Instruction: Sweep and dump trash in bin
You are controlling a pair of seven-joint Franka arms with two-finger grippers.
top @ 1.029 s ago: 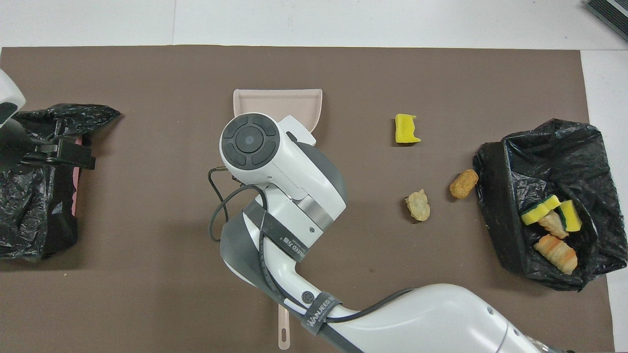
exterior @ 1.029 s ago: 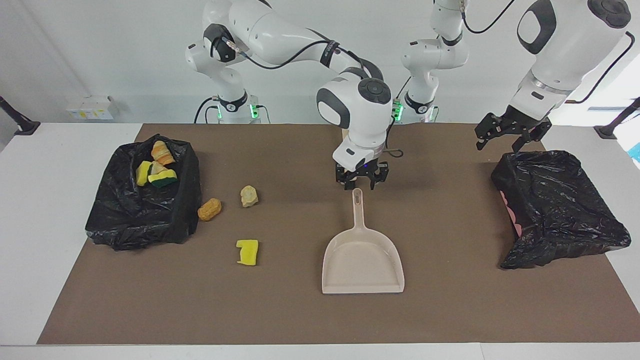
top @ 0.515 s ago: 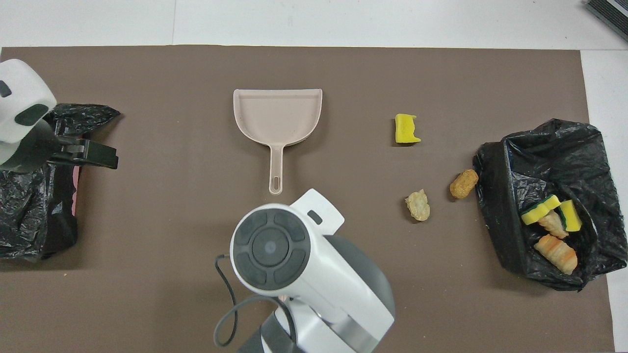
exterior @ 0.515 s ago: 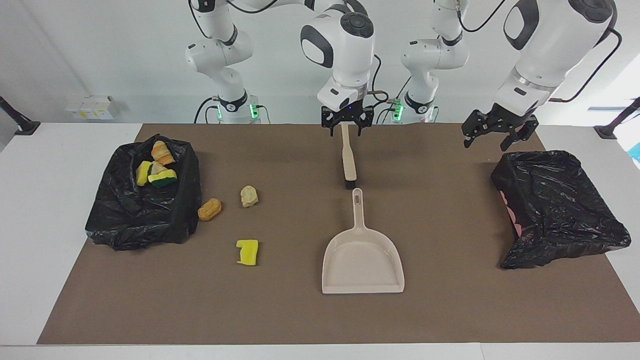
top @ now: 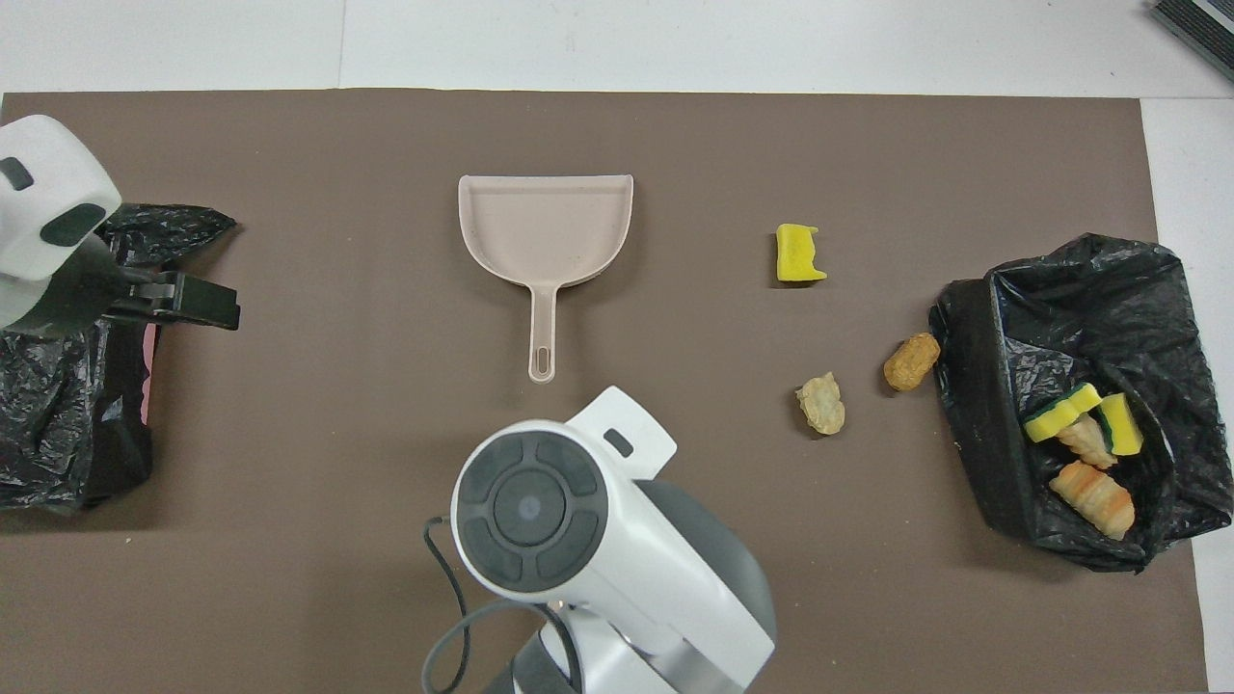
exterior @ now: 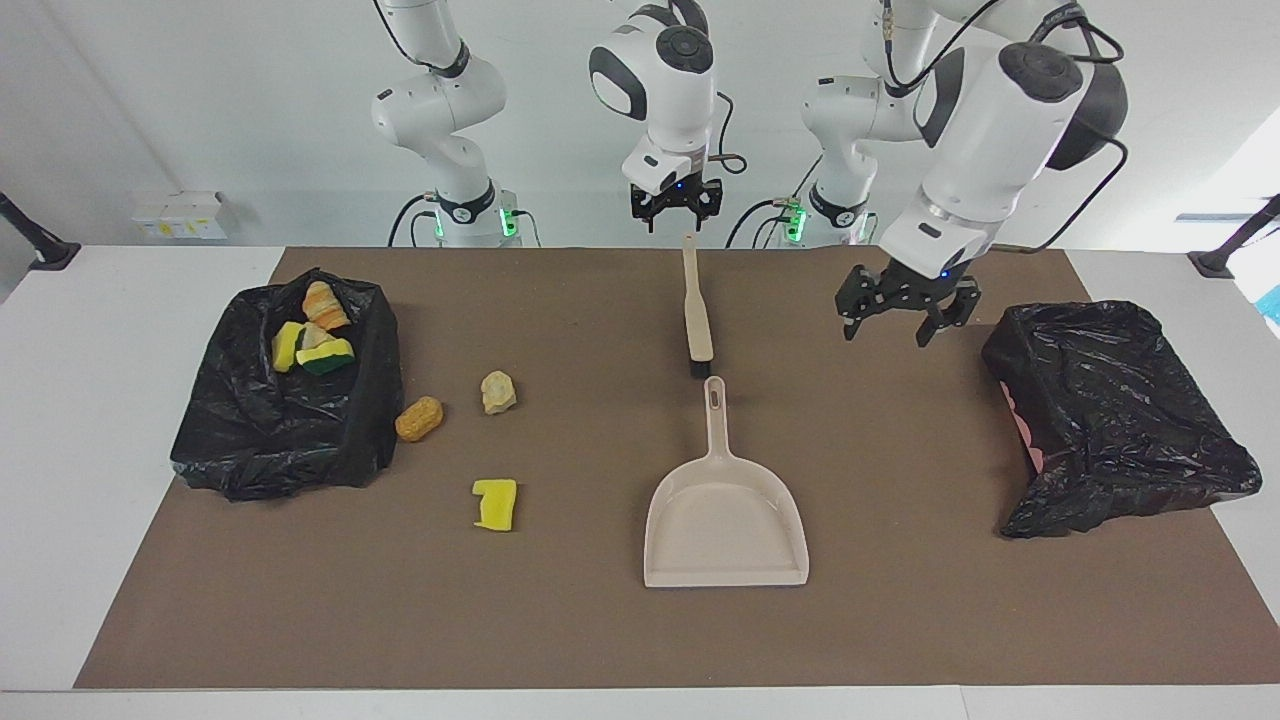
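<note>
Above the thin end of the brush (exterior: 696, 310), up in the air: right tool (exterior: 675, 207), fingers apart, nothing in it. Over the brown mat (exterior: 900, 620), beside the black bin (exterior: 1120, 420) at the left arm's end: left tool (exterior: 908, 322), wide open, empty too.

Flat on the mat: the brush, dark bristle end just beside the handle of the beige dustpan (exterior: 725, 520), thin end pointing to the robots. Dustpan farther from the robots than the brush, with its open mouth facing away from them.

Toward the right arm's end, trash loose on the mat: a pale lump (exterior: 498, 392), an orange lump (exterior: 419, 418) just beside the other bin (exterior: 250, 440), and a yellow sponge bit (exterior: 495, 503) farther from the robots than both. Inside that bin, four more pieces (exterior: 312, 330), sponge and bread-like lumps, in a heap.

Under it all: a big brown mat on a white desk (exterior: 90, 400). Plain white wall (exterior: 200, 100) at the robots' backs.

Since a moment ago: right tool gone sideways to over the brush's thin end. Left tool down lower and off the bin's edge, more toward the middle. Trash, brush and dustpan all in the same spots.
</note>
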